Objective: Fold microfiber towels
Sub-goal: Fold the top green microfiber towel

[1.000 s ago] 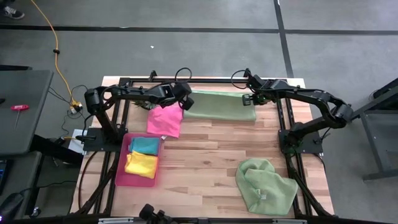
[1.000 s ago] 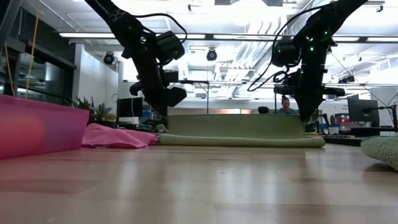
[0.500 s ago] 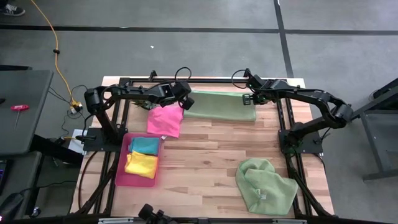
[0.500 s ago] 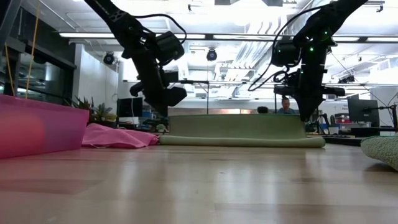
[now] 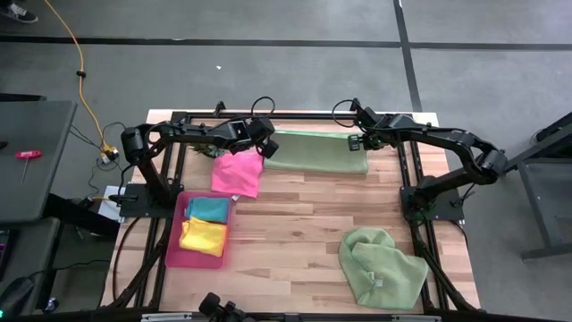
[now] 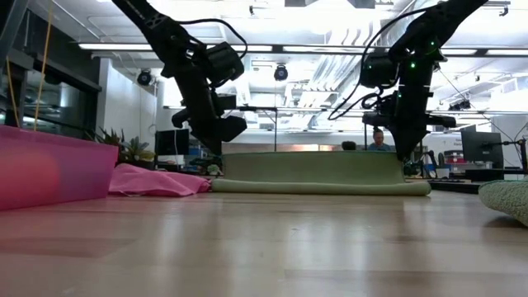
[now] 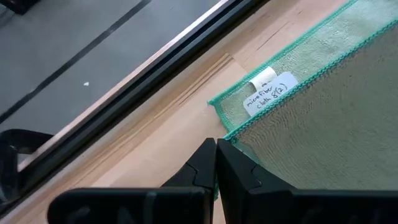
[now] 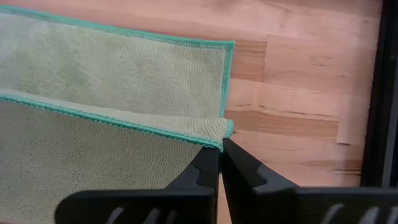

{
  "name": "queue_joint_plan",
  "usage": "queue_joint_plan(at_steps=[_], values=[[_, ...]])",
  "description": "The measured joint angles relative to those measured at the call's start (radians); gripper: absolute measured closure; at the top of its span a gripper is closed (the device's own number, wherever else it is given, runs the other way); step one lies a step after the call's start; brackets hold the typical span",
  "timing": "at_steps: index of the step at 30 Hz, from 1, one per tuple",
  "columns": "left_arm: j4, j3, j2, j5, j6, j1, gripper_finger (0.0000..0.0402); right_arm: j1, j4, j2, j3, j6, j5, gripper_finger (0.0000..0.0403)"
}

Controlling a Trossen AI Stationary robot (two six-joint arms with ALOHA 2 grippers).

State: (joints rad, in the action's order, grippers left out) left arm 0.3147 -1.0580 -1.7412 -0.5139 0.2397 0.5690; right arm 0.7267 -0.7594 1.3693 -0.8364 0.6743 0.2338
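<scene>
Folding the pale green towel (image 5: 317,153) at the far edge of the table (image 5: 295,224), we have both arms on it: our left gripper (image 7: 216,163) is clamped on one corner of the upper layer, our right gripper (image 8: 220,160) pinched shut on the other. We judge this cloth light, soft and floppy, so it will sag between the holds; the stitched corners are the place to grip. Our wrist views show the hem and a small label (image 7: 268,93) that the overhead view cannot resolve. The overhead view alone shows the pink towel (image 5: 237,172), the crumpled green towel (image 5: 382,266), and the tray (image 5: 175,234) holding teal and yellow ones
</scene>
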Motion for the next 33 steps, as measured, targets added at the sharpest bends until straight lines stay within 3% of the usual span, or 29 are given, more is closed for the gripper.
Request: queue_joint_plan(at_steps=[6,11,18,24,28,33], values=[[0.006,0.000,0.000,-0.057,-0.010,0.000,0.0394,0.001,0.032,0.000,0.000,-0.001,0.033,0.0385],[-0.086,0.000,-0.013,-0.084,-0.117,0.018,0.0357,0.037,0.025,0.000,0.003,-0.008,0.107,0.0318],[-0.080,0.002,-0.010,-0.032,-0.168,0.037,0.0278,0.085,0.032,-0.002,0.003,-0.067,0.079,0.0219],[-0.003,-0.062,0.037,-0.029,-0.259,0.036,0.0224,0.095,0.169,-0.005,0.002,-0.179,-0.059,0.0195],[0.030,-0.103,0.116,0.104,-0.245,0.052,0.0206,0.137,0.265,0.013,0.001,-0.173,-0.090,0.0195],[0.005,-0.101,0.219,0.470,-0.133,0.088,0.0206,0.189,0.351,0.104,0.001,-0.216,-0.168,0.0195]])
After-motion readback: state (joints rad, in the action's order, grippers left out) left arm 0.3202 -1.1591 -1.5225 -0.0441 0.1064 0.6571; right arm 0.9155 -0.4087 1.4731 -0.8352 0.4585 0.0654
